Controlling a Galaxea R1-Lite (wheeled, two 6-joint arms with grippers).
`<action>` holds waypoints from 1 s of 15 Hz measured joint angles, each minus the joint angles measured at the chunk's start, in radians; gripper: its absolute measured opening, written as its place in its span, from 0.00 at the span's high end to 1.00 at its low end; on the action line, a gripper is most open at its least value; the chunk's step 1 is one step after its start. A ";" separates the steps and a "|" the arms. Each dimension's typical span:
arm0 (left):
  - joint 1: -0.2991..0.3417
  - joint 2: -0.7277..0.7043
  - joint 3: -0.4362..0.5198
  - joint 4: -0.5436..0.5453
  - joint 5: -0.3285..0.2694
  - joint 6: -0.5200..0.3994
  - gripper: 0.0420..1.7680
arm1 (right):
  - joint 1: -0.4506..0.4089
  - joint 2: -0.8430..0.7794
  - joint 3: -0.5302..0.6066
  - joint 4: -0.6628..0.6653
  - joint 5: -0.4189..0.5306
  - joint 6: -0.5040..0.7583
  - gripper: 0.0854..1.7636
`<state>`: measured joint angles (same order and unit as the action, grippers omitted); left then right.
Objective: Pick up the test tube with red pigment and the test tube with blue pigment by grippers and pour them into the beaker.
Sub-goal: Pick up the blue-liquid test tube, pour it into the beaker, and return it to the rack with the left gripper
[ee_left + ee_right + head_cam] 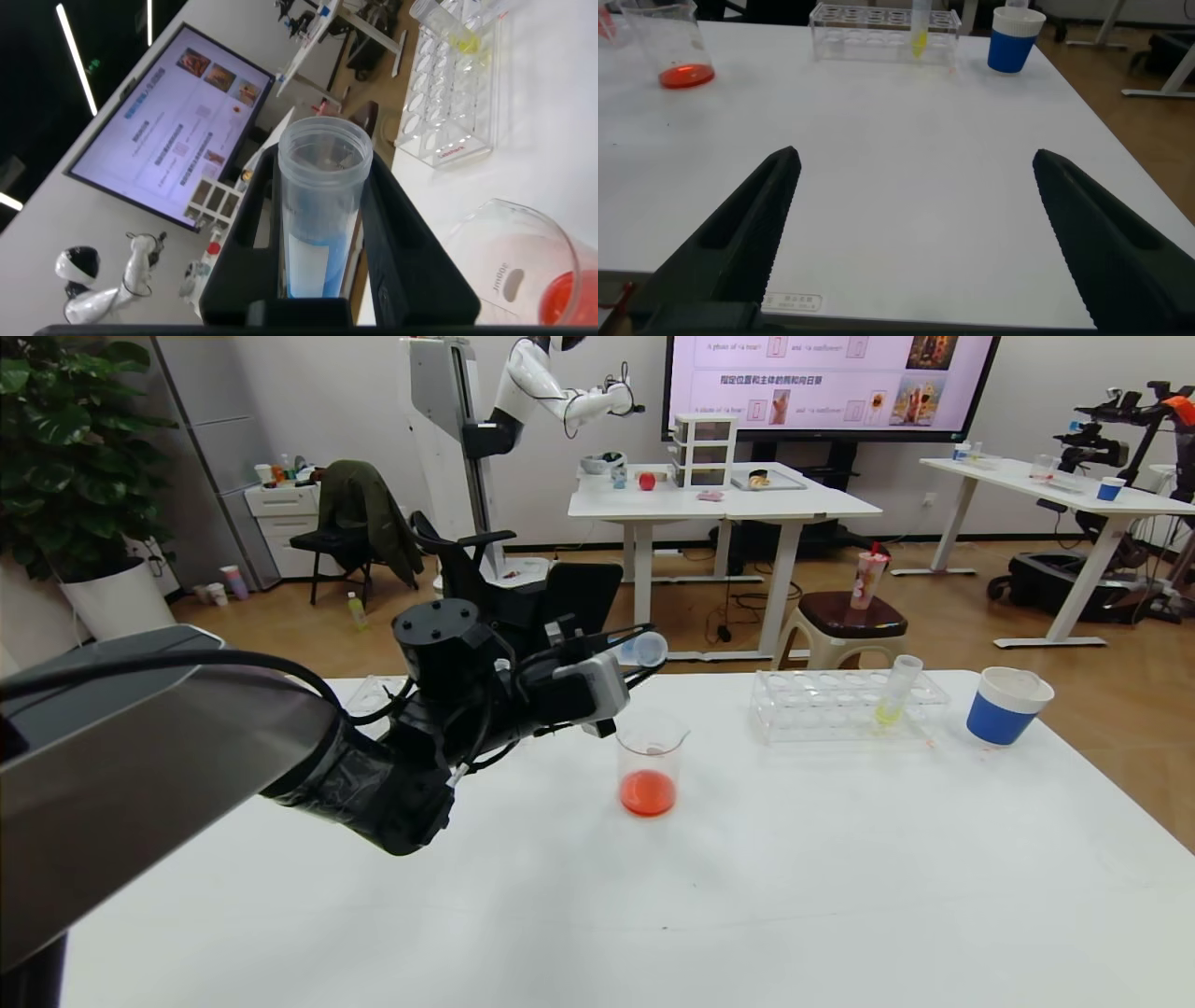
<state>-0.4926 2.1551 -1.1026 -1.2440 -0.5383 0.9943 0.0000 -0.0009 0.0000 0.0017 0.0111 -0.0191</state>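
Left tool [644,658]: clamped on the test tube with blue pigment [318,219], held tilted above the beaker [649,767].
Beaker: on the surface [747,877], red liquid inside.
Right tool [910,233]: wide open, empty, low over the surface.
Risk: mouth off-centre of rim; blue liquid spills.

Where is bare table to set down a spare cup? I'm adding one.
Free: the wide near half of the table, in front of the beaker and rack. Crowded: the far edge, with rack, blue cup and the left tool holding the blue tube above the beaker.
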 joint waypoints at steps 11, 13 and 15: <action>0.073 0.196 -0.185 -0.025 -0.130 0.285 0.73 | 0.000 0.000 0.000 0.000 0.000 0.000 0.02; 0.080 0.207 -0.181 -0.023 -0.148 0.323 0.73 | 0.000 0.000 0.000 0.000 0.000 0.000 0.02; 0.084 0.215 -0.180 -0.023 -0.164 0.356 0.73 | 0.000 0.000 0.000 0.000 0.000 0.000 0.02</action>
<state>-0.4083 2.3698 -1.2830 -1.2670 -0.7019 1.3498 0.0000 -0.0009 0.0000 0.0017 0.0115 -0.0191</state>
